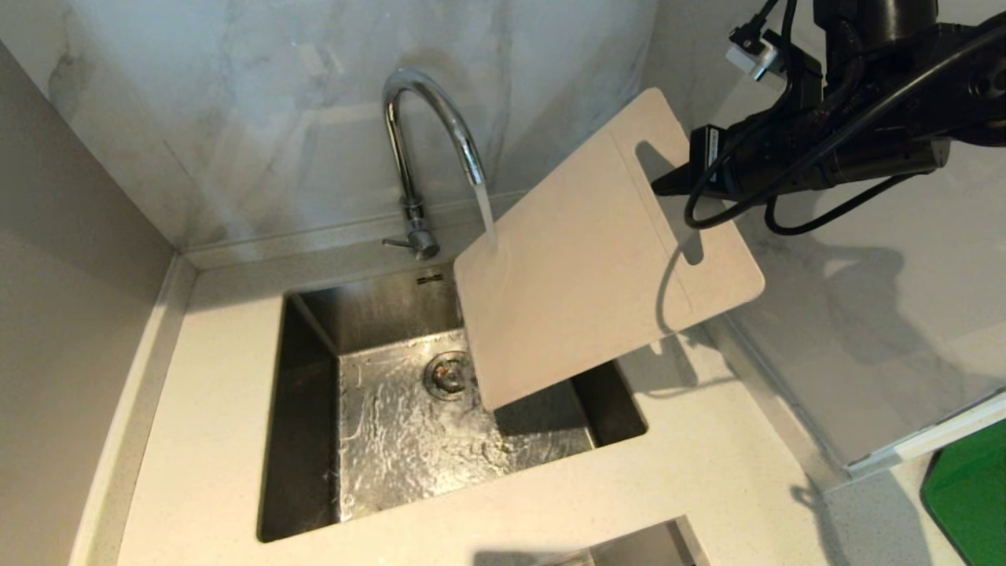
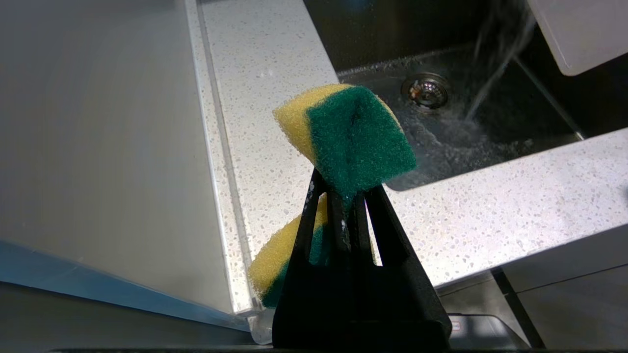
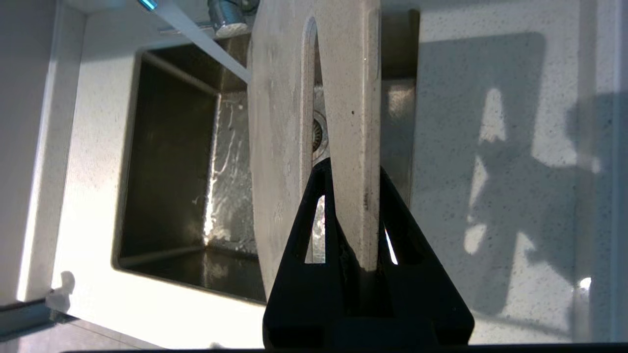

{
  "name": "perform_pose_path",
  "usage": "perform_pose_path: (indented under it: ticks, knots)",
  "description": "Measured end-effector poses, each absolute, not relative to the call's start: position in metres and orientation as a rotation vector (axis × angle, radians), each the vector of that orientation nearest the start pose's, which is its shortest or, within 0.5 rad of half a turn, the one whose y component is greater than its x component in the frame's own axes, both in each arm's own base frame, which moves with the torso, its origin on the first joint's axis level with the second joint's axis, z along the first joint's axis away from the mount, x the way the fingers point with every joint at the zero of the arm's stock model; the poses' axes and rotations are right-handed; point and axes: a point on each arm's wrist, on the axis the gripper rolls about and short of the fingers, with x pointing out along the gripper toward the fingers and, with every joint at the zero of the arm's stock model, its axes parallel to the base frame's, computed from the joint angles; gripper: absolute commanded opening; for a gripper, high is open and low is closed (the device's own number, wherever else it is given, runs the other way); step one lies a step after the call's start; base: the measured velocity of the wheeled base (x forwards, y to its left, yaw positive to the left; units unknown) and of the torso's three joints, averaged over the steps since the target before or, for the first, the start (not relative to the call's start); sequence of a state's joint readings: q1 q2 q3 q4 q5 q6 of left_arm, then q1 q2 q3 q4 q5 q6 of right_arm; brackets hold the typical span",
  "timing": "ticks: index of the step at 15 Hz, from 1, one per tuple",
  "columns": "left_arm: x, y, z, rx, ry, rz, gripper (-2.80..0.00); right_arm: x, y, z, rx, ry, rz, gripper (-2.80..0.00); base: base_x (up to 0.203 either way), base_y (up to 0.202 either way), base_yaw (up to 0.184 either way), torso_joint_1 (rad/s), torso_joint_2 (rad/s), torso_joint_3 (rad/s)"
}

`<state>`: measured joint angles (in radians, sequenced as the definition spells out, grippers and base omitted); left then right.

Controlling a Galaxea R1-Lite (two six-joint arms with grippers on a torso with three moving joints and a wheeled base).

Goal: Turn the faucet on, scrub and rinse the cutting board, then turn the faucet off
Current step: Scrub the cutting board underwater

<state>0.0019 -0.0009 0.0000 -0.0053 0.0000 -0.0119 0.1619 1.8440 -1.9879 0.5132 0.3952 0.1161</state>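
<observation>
The right gripper (image 1: 668,185) is clamping the cutting board (image 1: 581,259) by the strip beside its handle slot, holding it tilted over the sink (image 1: 306,409); water from the faucet (image 1: 420,134) is running onto the board's upper corner and into the basin; the left gripper (image 2: 343,196) is pinching a yellow-and-green sponge (image 2: 353,137) well above the countertop (image 2: 265,73), beside the sink.

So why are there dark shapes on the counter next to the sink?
Head view: shadows of the right gripper, its cables and the cutting board fall on the counter; water glints in the sink. Right wrist view: the same shadow, beside bright sunlit patches. Left wrist view: the sponge is evenly lit.
</observation>
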Motion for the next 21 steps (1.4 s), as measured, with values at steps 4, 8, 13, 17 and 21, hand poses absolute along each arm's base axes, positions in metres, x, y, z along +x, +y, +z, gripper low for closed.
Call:
perform_pose_path:
  ticks: [4,8,13,17,21]
  knots:
    - [-0.023,0.0,0.076,-0.012,-0.007,0.002,-2.8,0.331,0.067,0.353,0.175,0.408,0.538,-2.8,0.0,0.0,0.0,0.0,0.0,0.0]
    - [-0.023,0.0,0.076,-0.011,-0.006,0.002,-2.8,0.332,0.071,0.355,0.193,0.383,0.547,-2.8,0.0,0.0,0.0,0.0,0.0,0.0]
    - [-0.023,0.0,0.076,-0.011,-0.007,0.001,-2.8,0.337,0.072,0.352,0.197,0.377,0.549,-2.8,0.0,0.0,0.0,0.0,0.0,0.0]
    - [-0.023,0.0,0.076,-0.011,-0.007,0.001,-2.8,0.344,0.078,0.35,0.216,0.362,0.56,-2.8,0.0,0.0,0.0,0.0,0.0,0.0]
    - [-0.023,0.0,0.076,-0.011,-0.006,0.002,-2.8,0.348,0.087,0.346,0.218,0.365,0.581,-2.8,0.0,0.0,0.0,0.0,0.0,0.0]
